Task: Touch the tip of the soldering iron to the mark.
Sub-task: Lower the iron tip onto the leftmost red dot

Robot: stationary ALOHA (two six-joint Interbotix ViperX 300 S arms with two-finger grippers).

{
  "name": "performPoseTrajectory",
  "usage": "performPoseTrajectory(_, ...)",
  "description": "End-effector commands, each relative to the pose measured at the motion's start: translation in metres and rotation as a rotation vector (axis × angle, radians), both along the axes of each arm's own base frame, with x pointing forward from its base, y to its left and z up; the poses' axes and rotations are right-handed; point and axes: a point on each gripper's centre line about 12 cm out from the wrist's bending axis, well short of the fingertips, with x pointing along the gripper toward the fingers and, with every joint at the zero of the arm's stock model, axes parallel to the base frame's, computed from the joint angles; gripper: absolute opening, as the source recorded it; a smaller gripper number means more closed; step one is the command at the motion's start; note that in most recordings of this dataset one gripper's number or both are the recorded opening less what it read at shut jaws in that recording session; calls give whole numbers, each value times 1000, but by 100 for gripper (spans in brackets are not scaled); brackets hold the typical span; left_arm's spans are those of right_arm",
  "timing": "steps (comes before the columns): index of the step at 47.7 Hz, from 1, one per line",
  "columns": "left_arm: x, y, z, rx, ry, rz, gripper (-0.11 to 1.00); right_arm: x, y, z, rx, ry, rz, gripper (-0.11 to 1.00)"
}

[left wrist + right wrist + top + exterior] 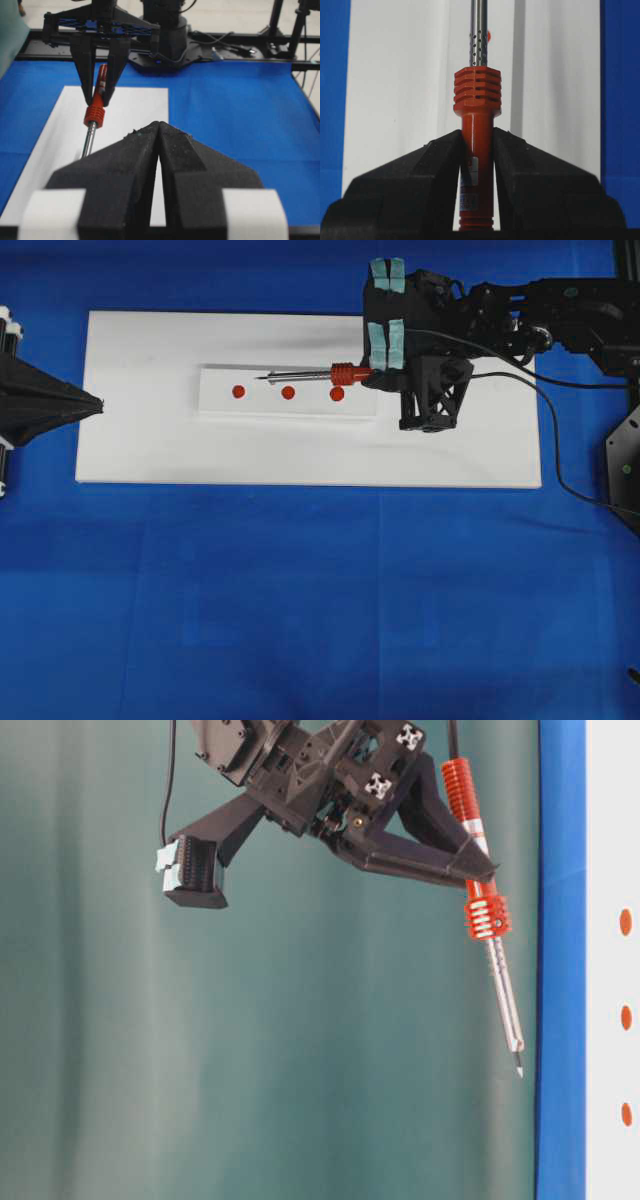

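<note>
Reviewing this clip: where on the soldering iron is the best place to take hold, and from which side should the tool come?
Grip the smooth red-orange handle of the soldering iron behind the ribbed collar, as the right tool does now, coming from the cord end with its fingers on either side. The collar stops the grip sliding toward the metal shaft, and the shaft and pointed tip stay clear to reach the red marks.

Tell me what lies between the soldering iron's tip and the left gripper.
Overhead: the left end of the raised white block with a red mark, then bare white board, between the soldering iron and left gripper.

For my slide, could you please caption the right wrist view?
Right gripper clamps the red-orange ribbed soldering iron above the white board.
</note>
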Motion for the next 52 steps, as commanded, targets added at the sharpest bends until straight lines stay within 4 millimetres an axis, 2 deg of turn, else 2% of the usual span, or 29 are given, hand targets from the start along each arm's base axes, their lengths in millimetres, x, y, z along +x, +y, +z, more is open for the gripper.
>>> performPoseTrajectory(1,1,0,4,3,-14,1,0,3,-2,18,-11,-40,0,6)
performPoseTrajectory(52,1,0,5,1,-15,1,0,2,-1,17,-12,-28,5,6)
